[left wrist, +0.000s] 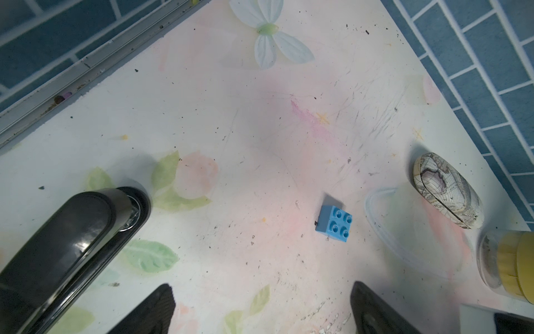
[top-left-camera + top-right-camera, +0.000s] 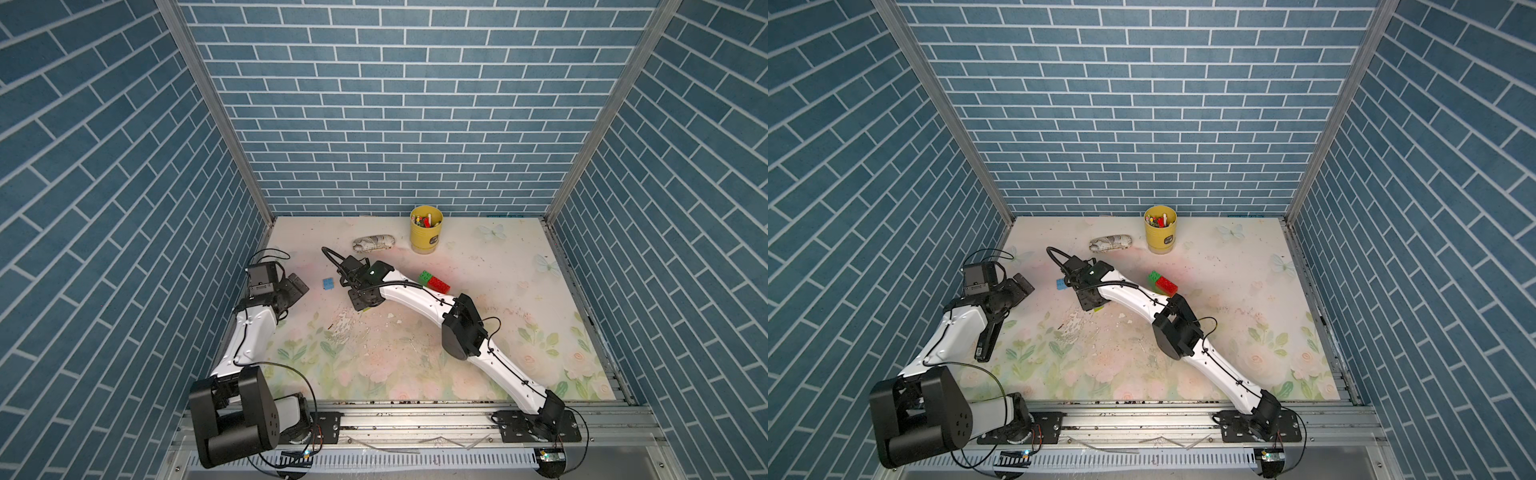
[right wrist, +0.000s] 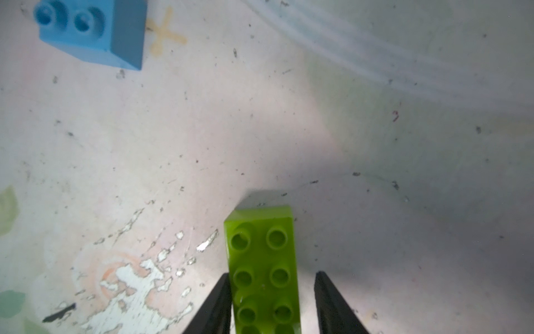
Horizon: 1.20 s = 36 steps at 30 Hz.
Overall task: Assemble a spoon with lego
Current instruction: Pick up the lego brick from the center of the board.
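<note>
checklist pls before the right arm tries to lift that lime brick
1. Lime brick lies between the jaws of the right gripper: ok.
2. Both sides gripped: not ok. One finger touches the brick, while a gap shows at the other finger.
3. Left gripper open and empty: ok.
4. Light-blue brick apart from the lime brick, studs up: ok.
5. Green and red bricks clicked together: cannot tell; they sit side by side.

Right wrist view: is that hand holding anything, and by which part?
Nothing gripped yet. The right hand straddles the lime brick across its long sides; one finger touches it, the other stands apart.
</note>
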Available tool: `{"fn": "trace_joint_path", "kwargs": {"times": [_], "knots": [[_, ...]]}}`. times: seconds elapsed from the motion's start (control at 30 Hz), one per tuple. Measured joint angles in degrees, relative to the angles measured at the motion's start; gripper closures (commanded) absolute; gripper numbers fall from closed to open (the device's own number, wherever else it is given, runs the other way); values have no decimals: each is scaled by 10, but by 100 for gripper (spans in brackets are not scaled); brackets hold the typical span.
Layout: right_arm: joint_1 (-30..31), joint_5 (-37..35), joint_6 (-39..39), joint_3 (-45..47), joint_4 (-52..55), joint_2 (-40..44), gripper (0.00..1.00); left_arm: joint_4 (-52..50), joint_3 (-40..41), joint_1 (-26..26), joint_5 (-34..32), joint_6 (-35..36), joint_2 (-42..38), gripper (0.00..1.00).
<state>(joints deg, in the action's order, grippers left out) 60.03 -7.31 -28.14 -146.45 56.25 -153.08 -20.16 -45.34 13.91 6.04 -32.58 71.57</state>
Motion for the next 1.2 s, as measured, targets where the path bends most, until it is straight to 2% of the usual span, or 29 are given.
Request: {"fn": "trace_joint_path", "kwargs": {"times": [0.37,0.47,0.77,0.87,1.0,1.1,1.2], "knots": [[-1,4,14,0,-7,0,64,0,0,0,0,0,0,4],[-1,7,17,0,-10,0,70,0,0,0,0,0,0,4],[-1,14,37,26,-14,19,77,-2,0,-5,16,4,-3,4],[-3,26,56,93,-24,76,78,-9,0,-15,22,7,-20,4],[-18,70,93,177,-34,203,79,-21,0,-38,34,14,-51,4],[-54,120,142,211,-30,310,79,-25,0,-70,45,17,-73,4],[-115,158,211,244,-20,418,79,-19,2,-111,57,18,-98,4]]}}
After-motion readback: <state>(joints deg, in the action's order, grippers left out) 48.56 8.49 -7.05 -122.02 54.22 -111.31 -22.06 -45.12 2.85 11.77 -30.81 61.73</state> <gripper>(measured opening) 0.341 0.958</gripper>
